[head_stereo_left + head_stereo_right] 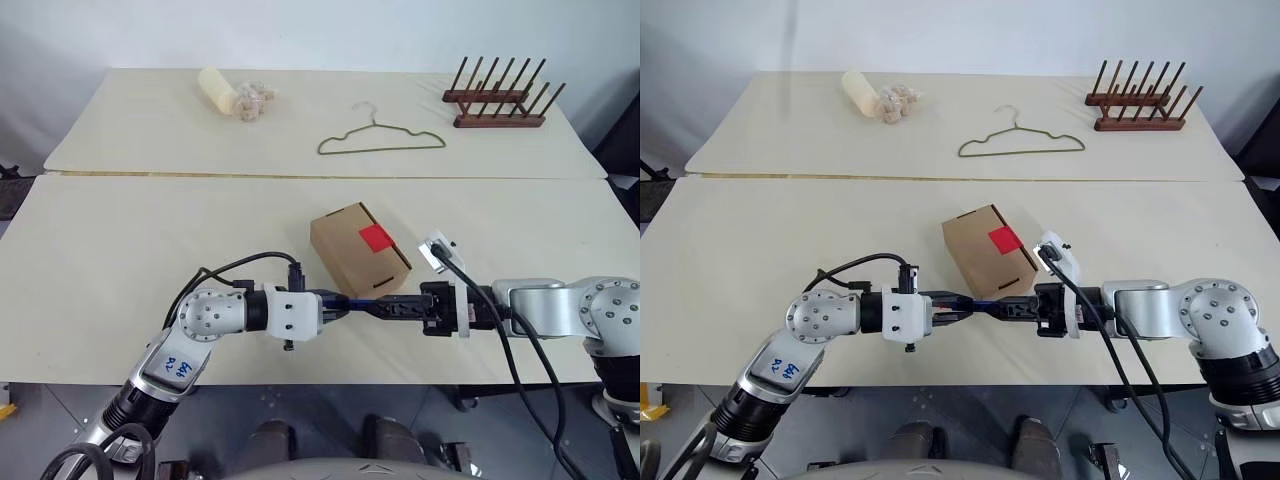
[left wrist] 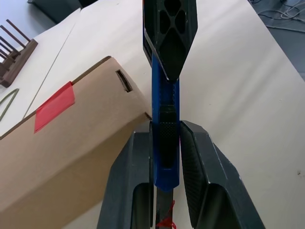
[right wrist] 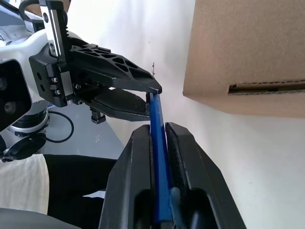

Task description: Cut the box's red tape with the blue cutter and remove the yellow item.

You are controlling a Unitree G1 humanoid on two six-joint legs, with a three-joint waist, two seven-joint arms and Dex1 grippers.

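The brown box [image 1: 358,250] lies closed near the middle of the front table, with the red tape [image 1: 376,237] stuck on its top. Just in front of it, the blue cutter [image 1: 362,304] hangs level above the table, gripped at both ends. My left gripper [image 1: 340,305] is shut on one end and my right gripper [image 1: 387,305] on the other, tips almost meeting. The left wrist view shows the left fingers [image 2: 138,157] clamping the cutter [image 2: 165,102] beside the box [image 2: 71,148]. In the right wrist view, the cutter [image 3: 157,112] sits between the shut right fingers [image 3: 138,143]. A yellow item shows at the far lower left, below the front table.
On the far table lie a wire hanger [image 1: 380,140], a dark wooden peg rack [image 1: 497,100] at the right, and a pale roll with small lumps [image 1: 230,93] at the left. A seam [image 1: 300,175] divides the two tables. The front edge runs just below my grippers.
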